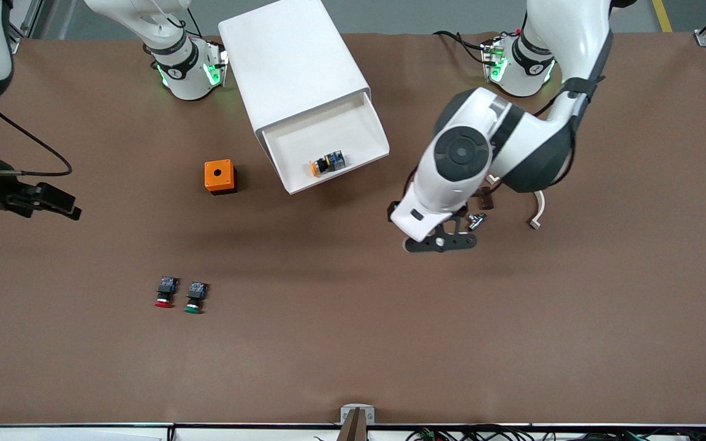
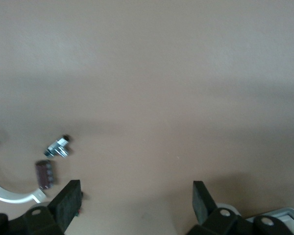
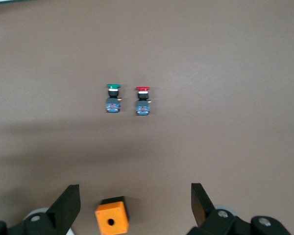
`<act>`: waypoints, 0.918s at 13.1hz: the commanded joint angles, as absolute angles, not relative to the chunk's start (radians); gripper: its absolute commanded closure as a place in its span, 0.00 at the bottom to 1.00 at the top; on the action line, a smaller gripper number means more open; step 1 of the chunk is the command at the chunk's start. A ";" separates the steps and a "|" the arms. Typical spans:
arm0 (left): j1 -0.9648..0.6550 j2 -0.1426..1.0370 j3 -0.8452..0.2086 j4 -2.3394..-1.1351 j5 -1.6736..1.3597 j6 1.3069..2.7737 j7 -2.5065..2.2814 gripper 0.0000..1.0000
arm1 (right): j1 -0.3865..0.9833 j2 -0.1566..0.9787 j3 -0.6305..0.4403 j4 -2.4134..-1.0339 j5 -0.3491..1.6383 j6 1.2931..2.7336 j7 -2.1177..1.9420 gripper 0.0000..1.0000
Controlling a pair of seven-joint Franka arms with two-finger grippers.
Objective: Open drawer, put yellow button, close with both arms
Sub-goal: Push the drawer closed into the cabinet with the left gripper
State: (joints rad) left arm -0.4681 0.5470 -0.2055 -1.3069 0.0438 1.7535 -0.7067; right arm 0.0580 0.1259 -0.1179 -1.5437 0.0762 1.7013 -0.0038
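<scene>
The drawer [image 1: 318, 136] stands pulled out of the top of the white cabinet [image 1: 292, 55]. The yellow button [image 1: 326, 163] lies on its side in it, near the front wall. My left gripper [image 1: 442, 236] hangs open and empty over bare table toward the left arm's end, apart from the drawer. In the left wrist view its jaws [image 2: 134, 200] stand wide with nothing between them. My right gripper [image 1: 62, 205] is open and empty at the right arm's end of the table. In the right wrist view [image 3: 134, 203] it points down at the table, with the orange box at the bottom edge.
An orange box [image 1: 219, 176] with a round hole, also in the right wrist view [image 3: 111, 221], sits beside the cabinet. A red-capped button [image 1: 165, 292] and a green-capped button [image 1: 195, 297] lie nearer the camera. A metal bolt [image 2: 58, 147], a brown cylinder [image 2: 45, 175] and a white curved clip [image 1: 537, 211] lie by the left gripper.
</scene>
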 commanded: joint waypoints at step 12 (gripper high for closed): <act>-0.663 0.583 -0.251 -1.422 -0.075 1.902 -1.113 0.00 | -0.045 0.020 -0.043 -1.635 0.000 1.684 -0.042 0.00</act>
